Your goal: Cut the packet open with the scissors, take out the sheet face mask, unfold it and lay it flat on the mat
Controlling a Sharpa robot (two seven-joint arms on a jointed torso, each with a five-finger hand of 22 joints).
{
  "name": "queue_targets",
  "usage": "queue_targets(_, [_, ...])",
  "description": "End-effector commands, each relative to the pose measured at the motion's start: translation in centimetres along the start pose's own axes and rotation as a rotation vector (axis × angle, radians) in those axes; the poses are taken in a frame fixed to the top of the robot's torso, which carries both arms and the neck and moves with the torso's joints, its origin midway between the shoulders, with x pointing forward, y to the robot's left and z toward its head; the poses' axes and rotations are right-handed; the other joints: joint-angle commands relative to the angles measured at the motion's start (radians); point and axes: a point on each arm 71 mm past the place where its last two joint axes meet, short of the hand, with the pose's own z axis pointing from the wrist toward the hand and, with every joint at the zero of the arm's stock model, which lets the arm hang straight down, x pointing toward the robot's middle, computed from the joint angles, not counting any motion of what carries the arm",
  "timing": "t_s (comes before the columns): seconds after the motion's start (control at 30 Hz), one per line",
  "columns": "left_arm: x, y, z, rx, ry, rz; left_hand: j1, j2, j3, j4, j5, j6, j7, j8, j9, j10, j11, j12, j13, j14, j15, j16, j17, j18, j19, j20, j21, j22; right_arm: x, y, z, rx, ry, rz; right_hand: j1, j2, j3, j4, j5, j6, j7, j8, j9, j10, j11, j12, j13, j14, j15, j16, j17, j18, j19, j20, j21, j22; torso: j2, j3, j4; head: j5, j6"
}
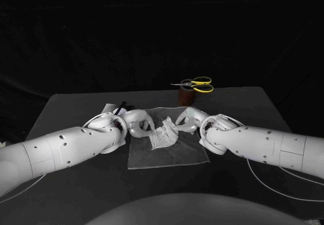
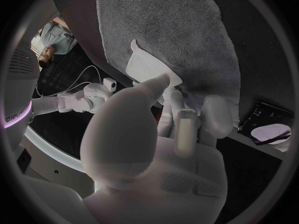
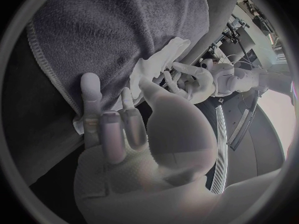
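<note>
Black bench [image 1: 169,183] up front, dark cloth backdrop all around, pretty moody setup. Closest to the camera, the two white arms come in from either side and angle toward the middle. Between them a grey mat [image 1: 169,157] lies flat on the bench, and its near half is bare. Over the mat's far half the two meet: the left robot hand [image 1: 138,123] and the right robot hand [image 1: 191,121] both grasp the sheet face mask [image 1: 164,136]. It's white, still bunched and creased, hanging between them with its lower part drooping onto the mat. From the left wrist camera you get that robot hand [image 2: 162,134] with its fingers reaching over the mat [image 2: 174,40] and a lobe of the mask [image 2: 146,67] sticking out past the thumb. The right wrist camera has its own robot hand [image 3: 137,134] with fingers stretched along the mat [image 3: 112,35] and the thumb up at the mask [image 3: 159,59], and the other robot hand [image 3: 193,79] pinches the same wad from the opposite side. Just behind the left robot hand, off the mat's far left corner, the packet [image 1: 111,108] lies on the bench; the left wrist view catches it too [image 2: 271,132]. Further back, past the mat's far edge, a brown holder [image 1: 187,97] stands upright with the yellow-handled scissors [image 1: 197,84] lying flat across its top.
</note>
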Motion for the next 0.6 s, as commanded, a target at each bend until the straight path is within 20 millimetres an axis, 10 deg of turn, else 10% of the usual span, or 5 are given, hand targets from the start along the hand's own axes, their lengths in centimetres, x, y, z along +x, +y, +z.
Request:
queue_targets(0.03, [0.18, -0.02, 0.04, -0.001, 0.023, 0.014, 0.006, -0.001, -0.004, -0.001, 0.002, -0.001, -0.001, -0.003, -0.001, 0.000, -0.006, 0.007, 0.003, 0.009, 0.001, 0.003, 0.064, -0.012, 0.008, 0.002, 0.005, 0.004, 0.11, 0.02, 0.11, 0.009, 0.012, -0.030, -0.004, -0.005, -0.010, 0.001, -0.005, 0.005, 0.001, -0.001, 0.000, 0.046, 0.008, 0.003, 0.160, 0.069, 0.006, 0.007, 0.171, 0.008, -0.005, 0.006, -0.004, -0.001, 0.000, -0.0002, -0.0001, 0.000, 0.000])
queue_targets(0.6, [0.16, 0.13, 0.08, -0.011, 0.024, 0.022, 0.029, 0.034, 0.025, -0.011, 0.002, 0.074, -0.011, 0.023, 0.007, 0.018, -0.015, 0.024, 0.046, 0.018, -0.007, 0.003, 0.080, -0.016, 0.020, -0.004, 0.020, 0.024, 0.87, 0.75, 0.51, -0.020, 0.039, -0.033, 0.054, 0.028, -0.007, -0.009, -0.009, 0.087, -0.030, 0.036, 0.014, 0.056, -0.017, 0.024, 0.178, 0.072, -0.013, 0.009, 0.179, 0.010, -0.005, -0.008, -0.001, 0.010, 0.000, -0.0004, -0.0002, 0.001, 0.000])
